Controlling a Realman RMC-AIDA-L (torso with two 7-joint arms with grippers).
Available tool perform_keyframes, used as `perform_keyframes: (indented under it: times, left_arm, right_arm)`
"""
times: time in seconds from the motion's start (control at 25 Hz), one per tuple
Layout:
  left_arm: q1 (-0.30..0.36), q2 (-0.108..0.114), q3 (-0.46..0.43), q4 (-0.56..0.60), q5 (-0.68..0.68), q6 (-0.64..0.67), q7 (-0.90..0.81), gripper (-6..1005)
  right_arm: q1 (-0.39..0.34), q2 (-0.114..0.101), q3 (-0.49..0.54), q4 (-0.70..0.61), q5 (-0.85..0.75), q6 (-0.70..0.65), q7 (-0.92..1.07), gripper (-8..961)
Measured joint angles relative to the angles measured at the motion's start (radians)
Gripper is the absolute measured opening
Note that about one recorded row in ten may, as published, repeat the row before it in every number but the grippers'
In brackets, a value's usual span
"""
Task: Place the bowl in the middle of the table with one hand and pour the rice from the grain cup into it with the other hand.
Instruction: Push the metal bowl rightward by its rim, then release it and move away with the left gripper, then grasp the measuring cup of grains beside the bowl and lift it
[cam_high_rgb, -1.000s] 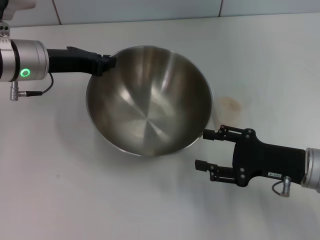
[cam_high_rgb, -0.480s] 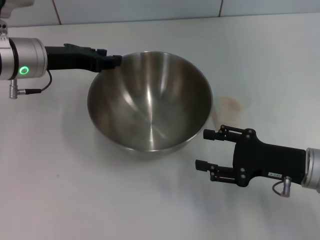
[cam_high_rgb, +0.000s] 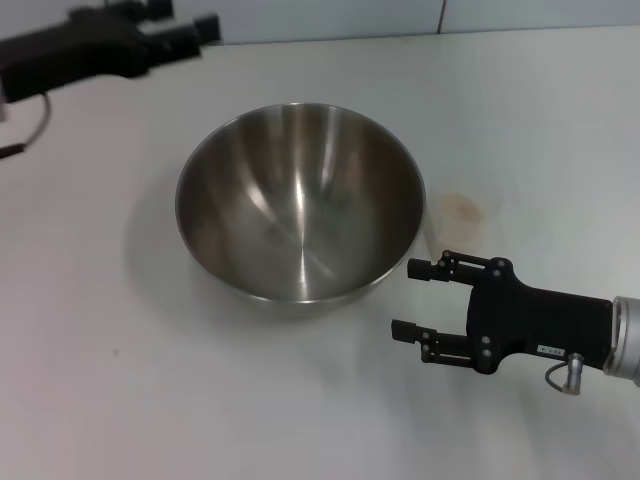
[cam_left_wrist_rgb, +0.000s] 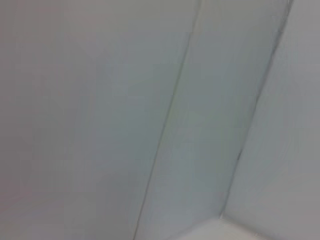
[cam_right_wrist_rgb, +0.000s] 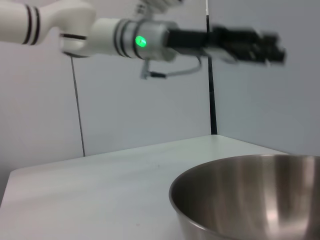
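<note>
The white table (cam_high_rgb: 120, 400) carries the steel bowl (cam_high_rgb: 300, 200), with a translucent cup of grain beside it.

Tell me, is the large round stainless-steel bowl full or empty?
Empty. The large round stainless-steel bowl shows only its bare shiny inside down to the bottom in the head view; no rice lies in it.

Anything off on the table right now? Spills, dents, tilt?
Nothing off: a translucent cup of grain stands on the white tabletop, just right of the large stainless-steel bowl. The bowl sits level, empty, undented.
</note>
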Motion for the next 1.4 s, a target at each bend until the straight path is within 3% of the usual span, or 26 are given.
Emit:
perform_keyframes:
  times: [0.12,0.2,0.36,0.4,0.44,0.56,0.6,0.64,0.8,1.4]
  left_arm:
    - [0.038,0.001,-0.037,0.004,-0.069,0.086,0.085,818]
    - [0.084,0.001,-0.101,-0.003,-0.106,0.227,0.197,816]
    - [0.114,0.001,-0.136,-0.012,-0.110,0.315,0.274,813]
    - [0.167,0.005,-0.185,-0.060,-0.110,0.437,0.422,813]
    - [0.167,0.005,-0.185,-0.060,-0.110,0.437,0.422,813]
    - [0.205,0.026,-0.200,-0.149,-0.106,0.499,0.553,813]
    - [0.216,0.050,-0.196,-0.234,-0.099,0.523,0.634,813]
    - [0.216,0.050,-0.196,-0.234,-0.099,0.523,0.634,813]
    - [0.220,0.092,-0.200,-0.425,-0.011,0.530,0.811,813]
    - [0.254,0.079,-0.204,-0.530,0.141,0.417,0.952,813]
  right_arm:
    - [0.000,0.000,0.000,0.000,0.000,0.000,0.000,720]
    - [0.000,-0.001,-0.001,0.000,0.000,0.000,0.000,721]
    - [0.000,-0.001,0.001,-0.005,0.000,0.000,0.000,721]
    - [0.000,-0.001,0.002,-0.007,0.000,0.000,0.000,721]
    - [0.000,-0.001,0.002,-0.007,0.000,0.000,0.000,721]
    - [0.000,-0.001,0.004,-0.008,0.000,0.000,0.000,721]
    - [0.000,-0.002,0.004,-0.008,0.000,0.000,0.000,721]
    - [0.000,-0.002,0.004,-0.008,0.000,0.000,0.000,721]
    - [0.000,0.000,0.006,-0.009,0.000,0.000,0.000,721]
    - [0.000,-0.001,0.004,-0.012,0.000,0.000,0.000,721]
